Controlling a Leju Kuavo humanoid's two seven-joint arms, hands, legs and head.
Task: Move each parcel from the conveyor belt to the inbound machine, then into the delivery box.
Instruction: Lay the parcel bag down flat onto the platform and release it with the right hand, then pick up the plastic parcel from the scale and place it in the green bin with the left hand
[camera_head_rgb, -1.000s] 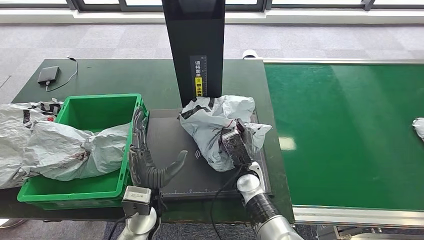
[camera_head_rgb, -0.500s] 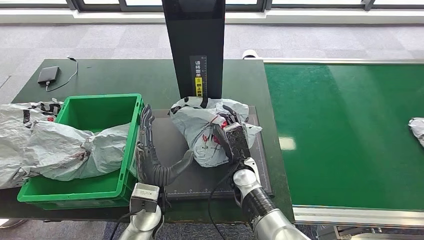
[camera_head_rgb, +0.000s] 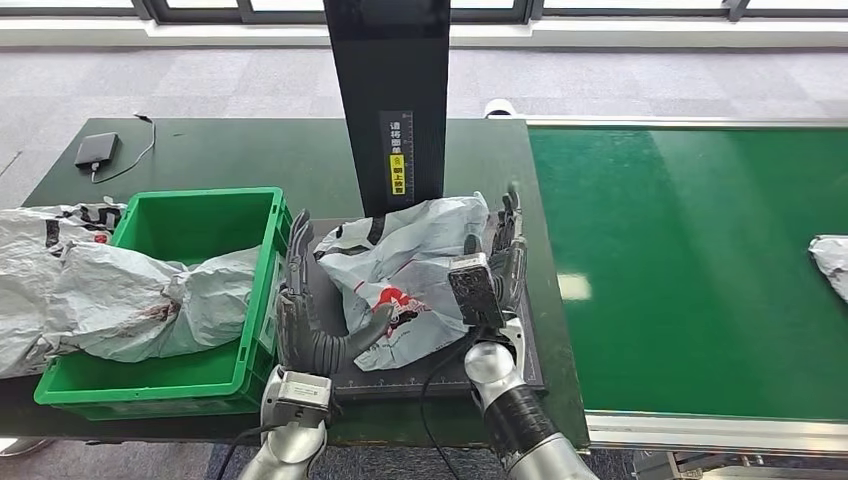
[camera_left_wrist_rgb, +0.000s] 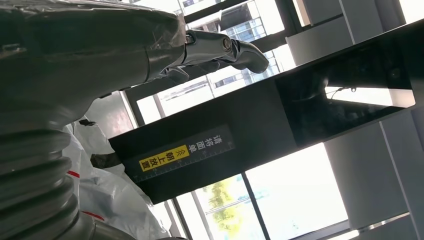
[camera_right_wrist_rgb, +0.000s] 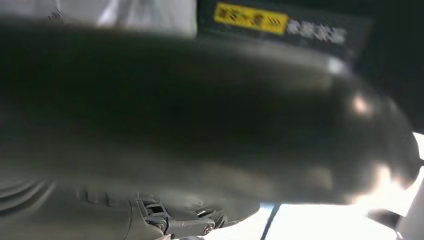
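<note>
A crumpled grey parcel (camera_head_rgb: 410, 270) with red and black print lies on the black plate of the inbound machine (camera_head_rgb: 345, 372), in front of its black column (camera_head_rgb: 385, 90). My right hand (camera_head_rgb: 495, 265) stands against the parcel's right side with its fingers (camera_head_rgb: 510, 225) straight up and spread. On the parcel's left edge is my left hand (camera_head_rgb: 305, 305), fingers upright and thumb touching the bag's near edge. The left wrist view shows the same parcel (camera_left_wrist_rgb: 100, 195) below the column's yellow label (camera_left_wrist_rgb: 165, 157). Another grey parcel (camera_head_rgb: 830, 255) lies at the right edge of the green conveyor belt (camera_head_rgb: 690, 270).
The green delivery box (camera_head_rgb: 195, 195) stands left of the plate, holding grey parcels (camera_head_rgb: 150, 295) that spill over its left side. A black device with a cable (camera_head_rgb: 97, 150) lies at the table's far left corner. The right wrist view is dark and blurred.
The parcel has shifted left across the plate and lies flatter. My right hand has let go of it and straightened its fingers. My left hand has hardly moved and is now against its left edge.
</note>
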